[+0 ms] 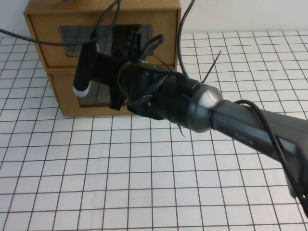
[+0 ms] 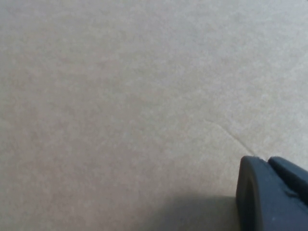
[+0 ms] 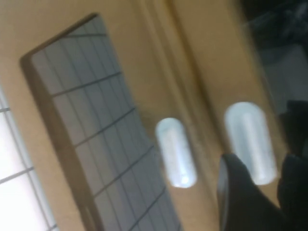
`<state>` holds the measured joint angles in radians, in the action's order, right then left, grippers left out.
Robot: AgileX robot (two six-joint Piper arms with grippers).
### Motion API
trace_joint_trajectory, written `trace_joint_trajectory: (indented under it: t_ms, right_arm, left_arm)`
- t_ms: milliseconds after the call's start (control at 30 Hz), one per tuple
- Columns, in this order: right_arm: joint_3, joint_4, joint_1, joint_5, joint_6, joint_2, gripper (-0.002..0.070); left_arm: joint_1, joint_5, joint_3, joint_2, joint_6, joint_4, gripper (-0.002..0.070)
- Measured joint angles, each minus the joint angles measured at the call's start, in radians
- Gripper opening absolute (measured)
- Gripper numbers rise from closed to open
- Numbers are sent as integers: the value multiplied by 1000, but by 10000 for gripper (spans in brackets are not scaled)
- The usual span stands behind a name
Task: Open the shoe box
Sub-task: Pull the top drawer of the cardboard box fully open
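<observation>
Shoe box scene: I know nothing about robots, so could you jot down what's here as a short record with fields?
Boxes: upper shoe box stacked on lower shoe box, brown, windowed, at the far left of the gridded table
Box state: neither looks pulled open
Right gripper: at the box fronts, jaws open around the end of a white handle
Second handle: beside it, untouched
Left gripper: close against plain brown cardboard, out of the high view
</observation>
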<state>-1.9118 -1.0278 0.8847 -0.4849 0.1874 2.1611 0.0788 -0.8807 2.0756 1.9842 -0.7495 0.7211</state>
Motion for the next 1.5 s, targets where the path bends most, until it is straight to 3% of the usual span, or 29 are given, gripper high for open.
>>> trace_joint_trajectory:
  t_ms: [333, 733, 1167, 1333, 1500]
  right_arm:
    - [0, -19, 0, 22, -30, 16, 255]
    - [0, -79, 0, 68, -30, 43, 262]
    - [0, -95, -18, 102, -23, 46, 225]
    - [0, -155, -22, 113, 37, 48, 132]
    - [0, -230, -22, 113, 69, 57, 95]
  left_arm:
    - [0, 0, 0, 0, 0, 0, -2]
    - [0, -1, 0, 0, 0, 0, -2]
    - [0, -1, 0, 0, 0, 0, -2]
    - [0, -1, 0, 0, 0, 0, -2]
    - [0, -2, 0, 0, 0, 0, -2]
